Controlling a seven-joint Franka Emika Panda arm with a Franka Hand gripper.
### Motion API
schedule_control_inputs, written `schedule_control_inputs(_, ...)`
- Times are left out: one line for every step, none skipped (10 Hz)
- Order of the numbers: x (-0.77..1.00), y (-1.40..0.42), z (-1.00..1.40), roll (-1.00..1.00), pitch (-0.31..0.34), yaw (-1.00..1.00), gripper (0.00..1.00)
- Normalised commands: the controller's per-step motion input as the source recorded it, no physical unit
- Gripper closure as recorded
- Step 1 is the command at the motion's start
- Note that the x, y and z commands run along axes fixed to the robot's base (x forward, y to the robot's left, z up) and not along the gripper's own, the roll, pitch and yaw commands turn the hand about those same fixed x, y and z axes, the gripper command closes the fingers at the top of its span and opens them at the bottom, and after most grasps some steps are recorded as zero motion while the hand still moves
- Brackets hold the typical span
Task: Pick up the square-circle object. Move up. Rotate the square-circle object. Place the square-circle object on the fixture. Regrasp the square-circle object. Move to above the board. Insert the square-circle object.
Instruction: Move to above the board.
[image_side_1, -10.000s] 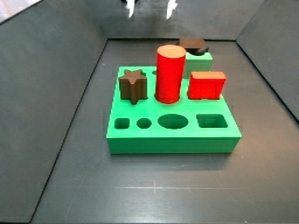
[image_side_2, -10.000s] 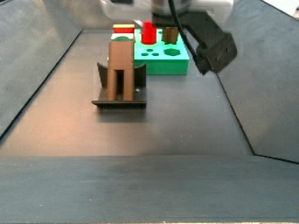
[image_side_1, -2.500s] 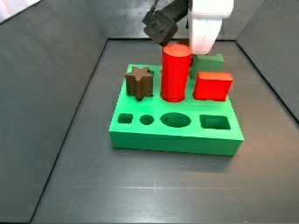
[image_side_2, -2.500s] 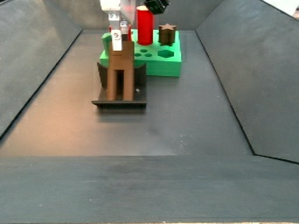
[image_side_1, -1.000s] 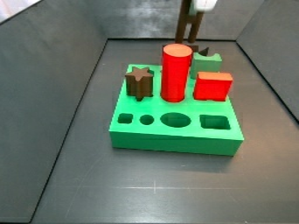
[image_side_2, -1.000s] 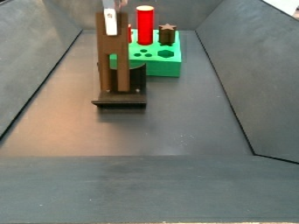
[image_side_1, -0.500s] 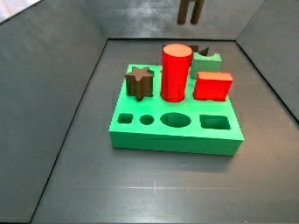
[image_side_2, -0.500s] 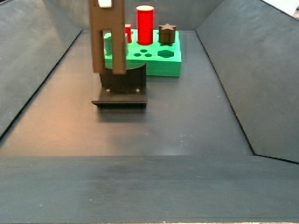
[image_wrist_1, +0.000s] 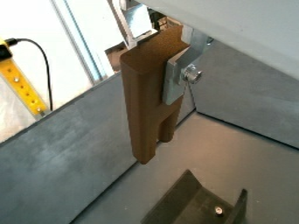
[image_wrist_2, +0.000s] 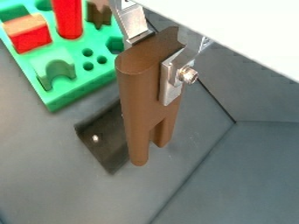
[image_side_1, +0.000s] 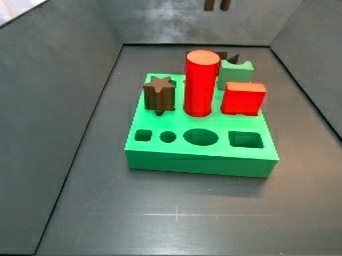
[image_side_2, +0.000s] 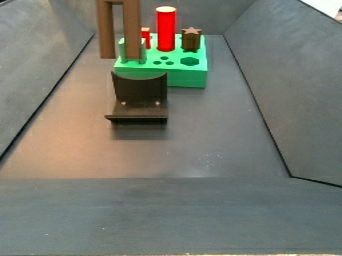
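My gripper (image_wrist_1: 156, 52) is shut on the upper end of the square-circle object (image_wrist_1: 146, 109), a long dark brown bar hanging upright, with a silver finger (image_wrist_1: 177, 77) flat against its side. In both wrist views the gripper (image_wrist_2: 155, 51) holds it the same way. The bar's lower end hangs clear above the fixture (image_side_2: 138, 100), a dark L-shaped bracket on a base plate. In a side view the square-circle object (image_side_2: 116, 30) runs out past the top edge, with the gripper itself out of view. The green board (image_side_1: 201, 150) lies beyond the fixture (image_wrist_2: 105, 140).
On the board stand a tall red cylinder (image_side_1: 201, 85), a red cube (image_side_1: 242, 98) and a short brown star peg (image_side_1: 160, 95). Several holes line its near edge. Sloping grey walls close in the floor on both sides.
The square-circle object has risen straight up off the fixture. In one side view the gripper and most of the bar have passed out of the top of the frame.
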Motion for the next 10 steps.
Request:
schedule_control_inputs(-0.48,-1.00,0.18,-0.25,0.045,1.00,1.00)
schedule_control_inputs(-0.48,-1.00,0.18,-0.24,0.020,1.00,1.00)
schedule_control_inputs(-0.48,-1.00,0.17,-0.24,0.000,1.00,1.00)
schedule_control_inputs(-0.49,-1.00,0.19,-0.23,-0.017,1.00,1.00)
schedule_control_inputs(-0.50,-1.00,0.19,-0.23,-0.034,1.00,1.00)
schedule_control_inputs(-0.50,-1.00,0.19,-0.22,-0.049,1.00,1.00)
schedule_control_inputs(-0.50,-1.00,0.19,-0.21,-0.062,1.00,1.00)
schedule_control_inputs(-0.51,-1.00,0.19,-0.20,-0.081,1.00,1.00)
schedule_control_inputs(-0.53,-1.00,0.20,-0.18,-0.099,1.00,1.00)
schedule_control_inputs(-0.54,-1.00,0.20,-0.18,-0.108,1.00,1.00)
